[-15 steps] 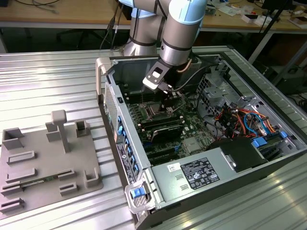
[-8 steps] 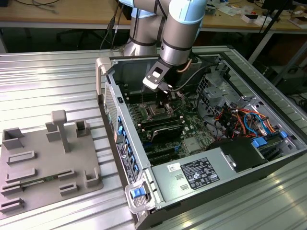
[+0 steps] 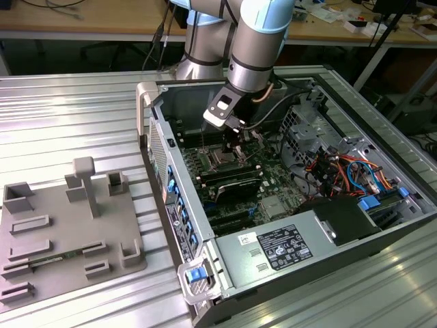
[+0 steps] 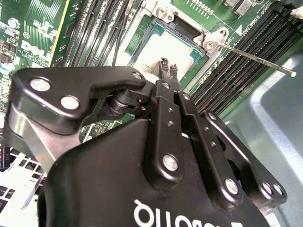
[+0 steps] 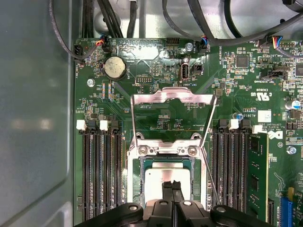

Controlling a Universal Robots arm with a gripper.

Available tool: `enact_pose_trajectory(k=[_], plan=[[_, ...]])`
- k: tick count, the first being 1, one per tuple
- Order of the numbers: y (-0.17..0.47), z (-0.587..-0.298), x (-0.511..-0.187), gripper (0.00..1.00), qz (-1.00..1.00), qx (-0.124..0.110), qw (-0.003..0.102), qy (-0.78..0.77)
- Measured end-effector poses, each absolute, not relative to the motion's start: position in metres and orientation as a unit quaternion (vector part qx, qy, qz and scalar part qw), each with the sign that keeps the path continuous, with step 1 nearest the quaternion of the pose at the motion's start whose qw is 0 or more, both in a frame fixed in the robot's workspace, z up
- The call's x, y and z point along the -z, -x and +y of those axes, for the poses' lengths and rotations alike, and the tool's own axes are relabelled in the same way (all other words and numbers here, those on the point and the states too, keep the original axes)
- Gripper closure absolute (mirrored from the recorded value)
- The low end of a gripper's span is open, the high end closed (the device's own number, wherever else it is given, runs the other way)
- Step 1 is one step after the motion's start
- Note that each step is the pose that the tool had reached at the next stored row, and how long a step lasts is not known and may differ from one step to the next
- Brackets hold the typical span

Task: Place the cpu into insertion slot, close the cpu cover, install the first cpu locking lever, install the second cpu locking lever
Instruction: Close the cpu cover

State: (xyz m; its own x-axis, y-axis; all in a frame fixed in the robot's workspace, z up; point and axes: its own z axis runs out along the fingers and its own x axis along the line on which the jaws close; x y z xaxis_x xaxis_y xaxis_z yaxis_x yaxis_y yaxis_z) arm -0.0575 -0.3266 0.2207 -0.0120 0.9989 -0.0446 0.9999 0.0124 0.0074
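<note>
The cpu point(image 5: 154, 182) lies flat in the socket on the green motherboard, its dull silver top also visible in the second wrist view point(image 4: 158, 47). The cpu cover point(image 5: 173, 96), a thin silvery frame, stands raised on its hinge behind the socket. A thin locking lever point(image 4: 255, 59) sticks out beside the socket, unlatched; it shows in the first wrist view too point(image 5: 211, 187). My gripper point(image 5: 173, 186) hovers just over the cpu's near edge, fingers point(image 4: 164, 64) shut together with nothing between them. In the exterior view the gripper point(image 3: 235, 140) reaches down into the open computer case.
Black memory slots point(image 5: 102, 175) flank the socket on both sides. Cable bundles point(image 3: 341, 171) and a power supply point(image 3: 280, 246) fill the case toward the exterior view's right. A grey fixture plate point(image 3: 61, 225) lies on the metal table at the exterior view's left.
</note>
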Motion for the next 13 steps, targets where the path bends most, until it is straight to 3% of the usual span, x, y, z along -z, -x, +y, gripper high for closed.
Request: enact_pose_trajectory(k=[13], plan=[[0.0575, -0.3266, -0.2243, 0.89, 0.711, 0.013, 0.019, -0.703]])
